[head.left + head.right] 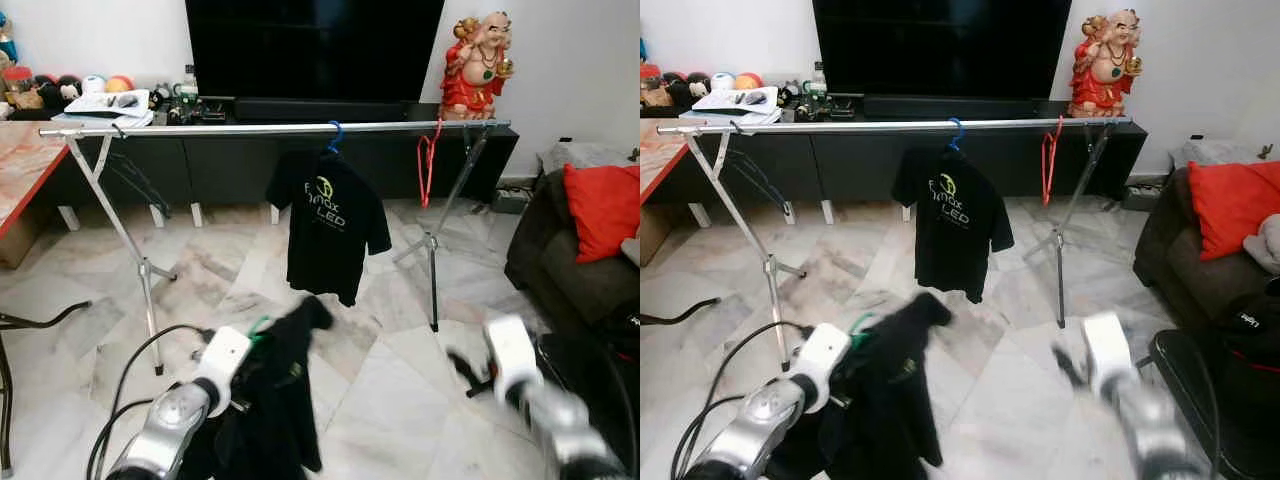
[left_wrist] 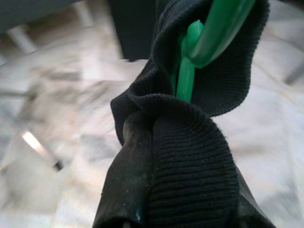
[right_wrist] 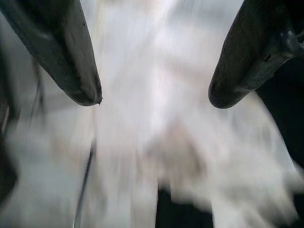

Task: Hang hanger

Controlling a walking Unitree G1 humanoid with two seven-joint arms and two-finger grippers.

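A green hanger [image 2: 190, 71] carrying a dark garment [image 1: 275, 400] is clamped in the left pincer [image 1: 250, 345], low before the rail [image 1: 270, 128]. The right pincer [image 3: 154, 95] is held wide open, empty. The garment could be snagged or slid off through the swinging. Beyond: one hung shirt [image 1: 328, 225], one red hanger [image 1: 428, 165].

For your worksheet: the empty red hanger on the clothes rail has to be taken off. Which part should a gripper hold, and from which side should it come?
Probably the red hanger is best gripped on one of its thin side arms below the hook, approaching from the front, the robot's side. It hangs freely from the rail, seen nearly edge-on, with open floor in front and the black cabinet behind.
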